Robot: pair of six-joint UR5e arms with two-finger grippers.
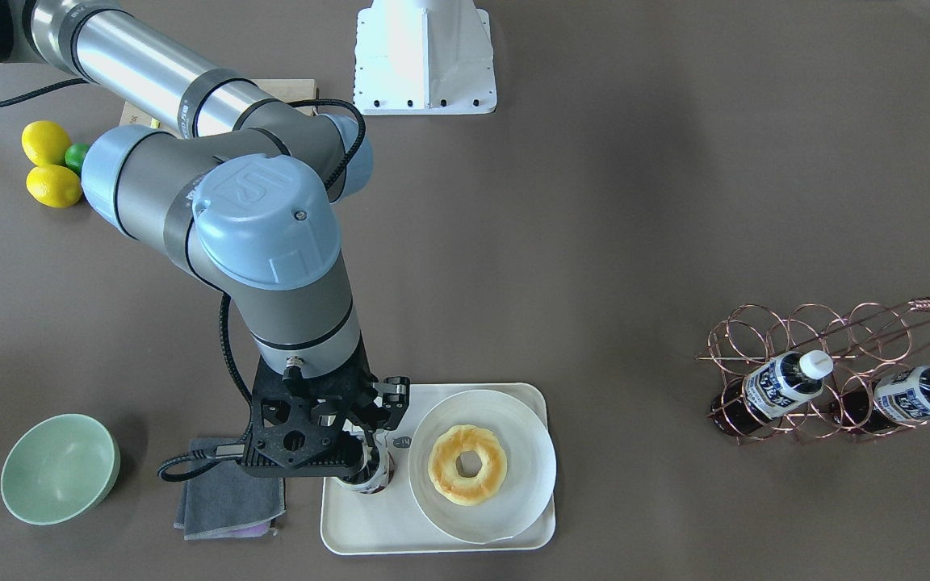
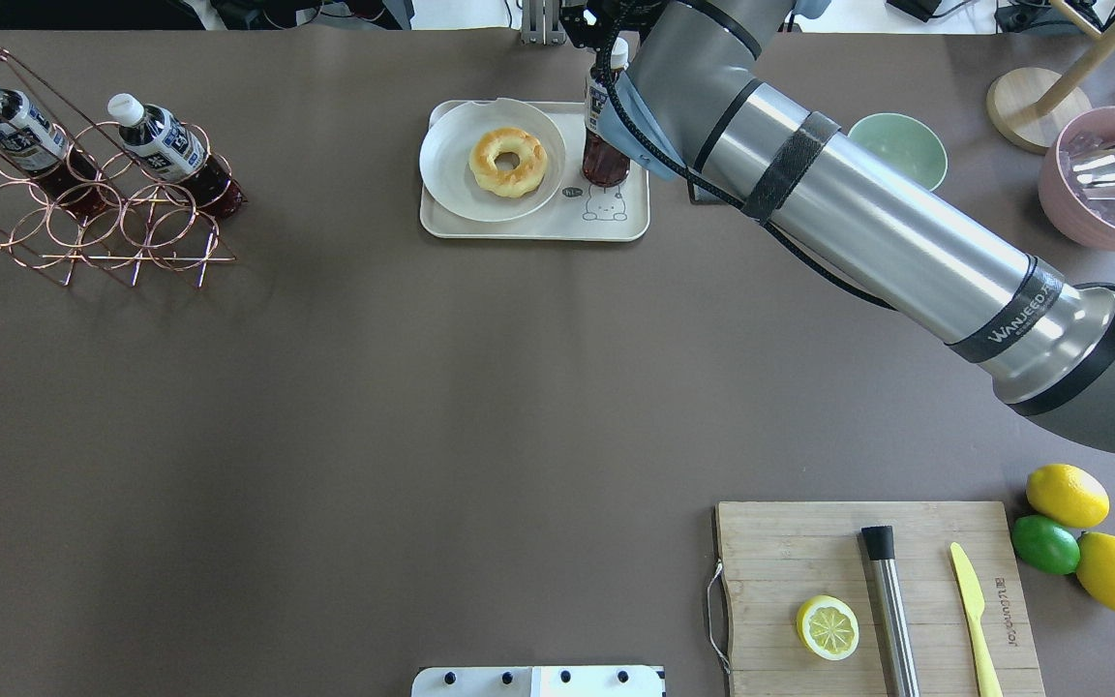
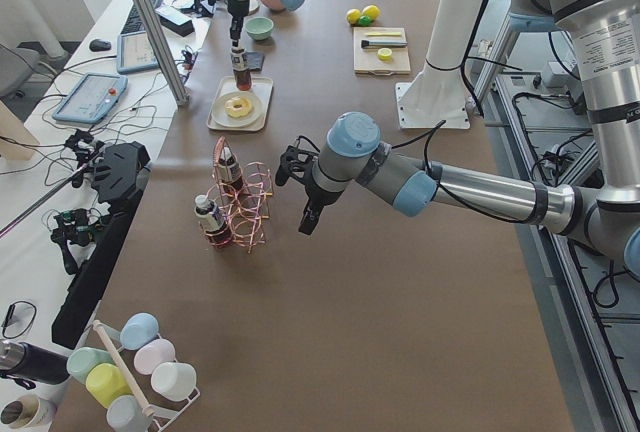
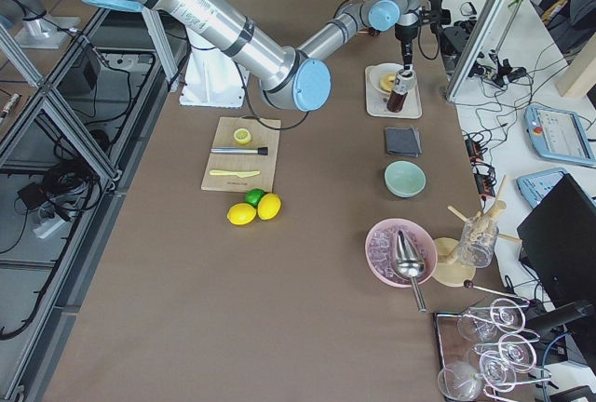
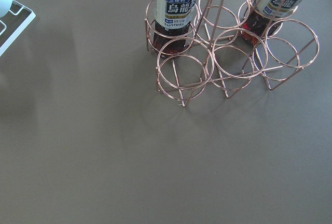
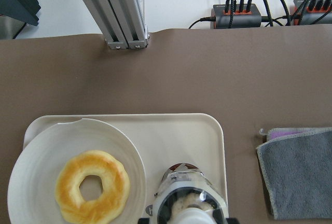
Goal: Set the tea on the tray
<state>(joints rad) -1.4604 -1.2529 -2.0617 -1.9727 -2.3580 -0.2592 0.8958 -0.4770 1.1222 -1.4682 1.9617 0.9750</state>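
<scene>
Front view: the right pincer (image 1: 362, 456) sits over the tea (image 1: 371, 479), which stands on the tray (image 1: 368, 530) beside the plate (image 1: 534, 472); it is opening. Overhead: the bottle stands tall and narrow, so a sideways retreat could topple it.

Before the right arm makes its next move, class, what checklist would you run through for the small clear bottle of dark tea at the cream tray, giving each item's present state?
1. Small clear tea bottle stands upright: ok.
2. It sits inside the raised rim of the cream rounded tray: ok.
3. Its base rests flat on the tray: ok.
4. It is apart from the round white plate holding the glazed doughnut: ok, narrow gap.
5. Right gripper is opening around the bottle's top: ok.
6. Left gripper is far from the tray, near the copper wire rack: ok.
</scene>
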